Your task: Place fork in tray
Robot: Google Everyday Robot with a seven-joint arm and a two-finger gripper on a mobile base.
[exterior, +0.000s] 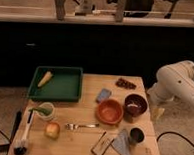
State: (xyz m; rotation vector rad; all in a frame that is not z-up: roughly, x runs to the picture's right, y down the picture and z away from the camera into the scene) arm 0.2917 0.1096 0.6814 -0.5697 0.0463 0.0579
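Plainly, the fork (81, 125) lay flat on the bench (81, 142), between the apple (52, 130) and the orange bowl (109, 111), well apart from the tray (64, 87) at the back left. The pincer (158, 112) hung just off the bench's right edge; whether it was open or closed could not be told.

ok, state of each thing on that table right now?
fork: flat on table, outside tray, untouched
tray: upright, holds one yellow item, no fork
orange bowl: upright, looks empty
brush: lying flat at table's left edge
apple: whole, left of fork
gripper: beside table's right edge, far from fork
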